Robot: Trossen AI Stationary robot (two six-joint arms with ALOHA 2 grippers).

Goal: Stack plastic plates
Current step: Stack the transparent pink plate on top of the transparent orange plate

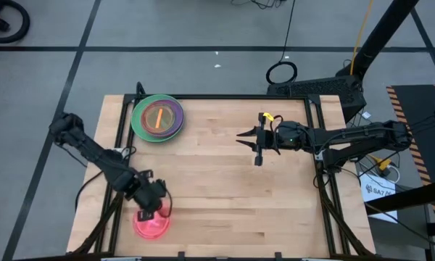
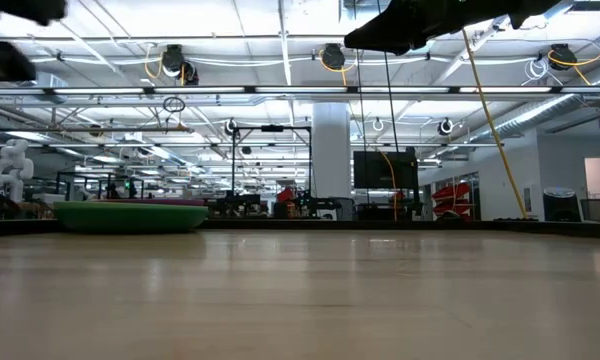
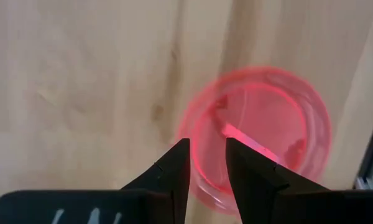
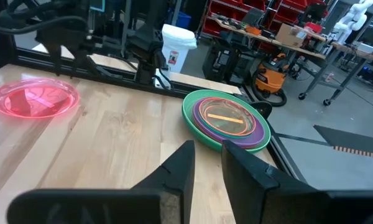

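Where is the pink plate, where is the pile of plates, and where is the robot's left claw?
pink plate [image 1: 151, 225], high view, on its middle.
pile of plates [image 1: 158, 118], high view, on the top plate.
left gripper [image 3: 207, 163], left wrist view, between its fingertips.

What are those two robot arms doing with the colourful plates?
They are stacking round plastic plates. A stack already sits at the table's far left corner: a green plate at the bottom, a purple one on it, and a see-through orange one on top. The left gripper hangs just above a see-through pink plate lying alone at the near left edge, its fingers slightly apart. The right gripper waits above the middle of the table, holding nothing.
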